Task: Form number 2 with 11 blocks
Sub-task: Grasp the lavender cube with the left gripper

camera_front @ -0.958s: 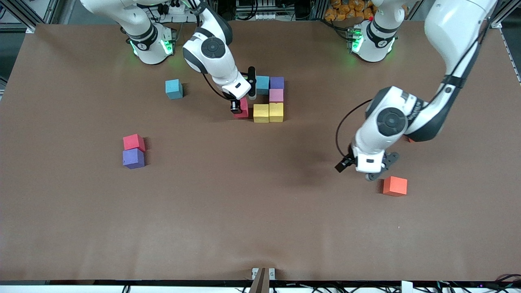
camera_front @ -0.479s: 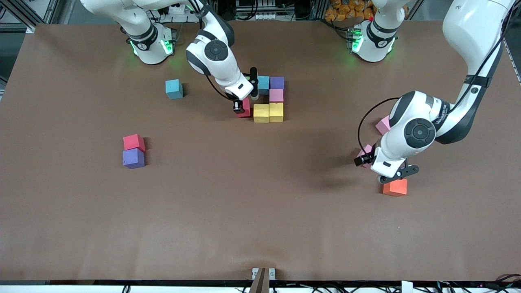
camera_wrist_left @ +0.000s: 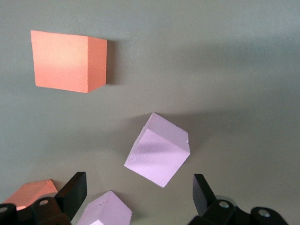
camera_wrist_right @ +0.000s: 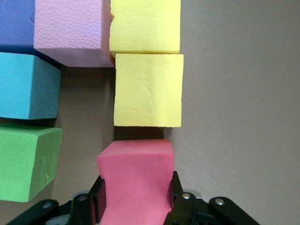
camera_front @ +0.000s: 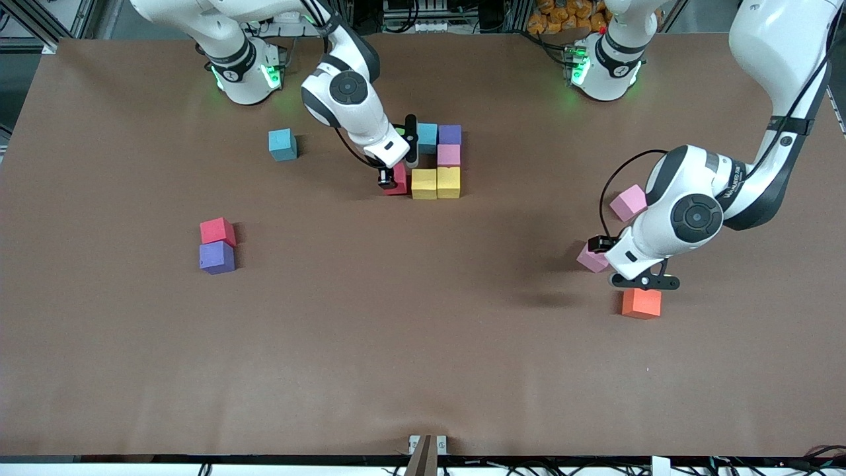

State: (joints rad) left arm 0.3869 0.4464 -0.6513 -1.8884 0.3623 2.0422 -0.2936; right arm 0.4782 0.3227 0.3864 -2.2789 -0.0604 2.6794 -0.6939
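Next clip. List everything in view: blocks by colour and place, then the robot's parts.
table: one, brown, under everything
green block: one, in the central cluster, next to a blue one
blue blocks: two; cluster; loose toward the right arm's end
purple blocks: two; cluster; loose, touching a red one
pink blocks: three; cluster; two loose toward the left arm's end
yellow blocks: two, side by side in the cluster
red blocks: two; one gripped, next to the yellow pair; one loose
orange blocks: two, by the loose pink ones
right hand: shut on a red block
left hand: open, over the loose pink blocks
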